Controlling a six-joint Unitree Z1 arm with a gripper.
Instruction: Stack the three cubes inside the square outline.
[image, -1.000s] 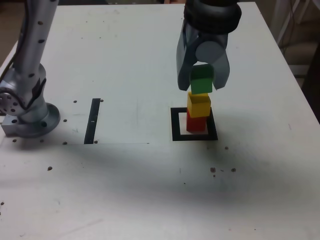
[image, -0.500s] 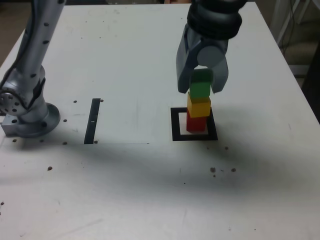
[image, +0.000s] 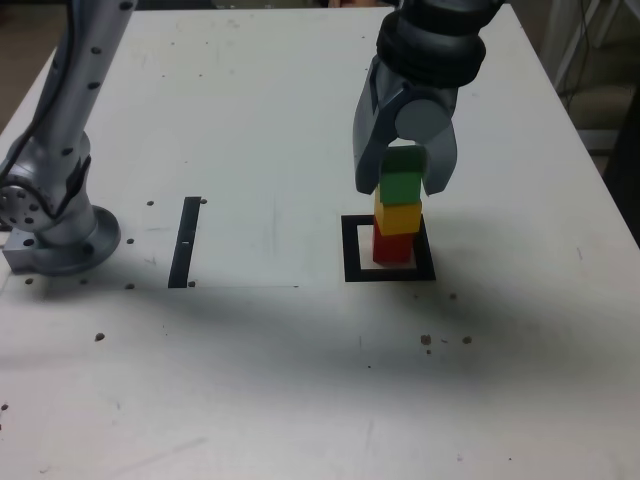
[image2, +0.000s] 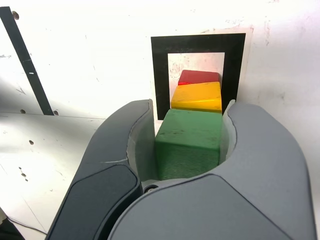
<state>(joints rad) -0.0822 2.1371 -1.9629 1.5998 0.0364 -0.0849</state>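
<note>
Exterior view, right of centre: final placement in hand, grey two-fingered gripper (image: 406, 182) clamped on matte green cube (image: 400, 186) at solid yellow cube (image: 398, 217); next, confirm seating, then release.

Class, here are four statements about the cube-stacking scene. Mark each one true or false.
1. The gripper holds the green cube. True.
2. The yellow cube lies under the red cube. False: the yellow cube is on top of the red cube.
3. The red cube stands inside the square outline. True.
4. In the exterior view, the black strip is right of the square outline. False: it is to the left of it.
</note>
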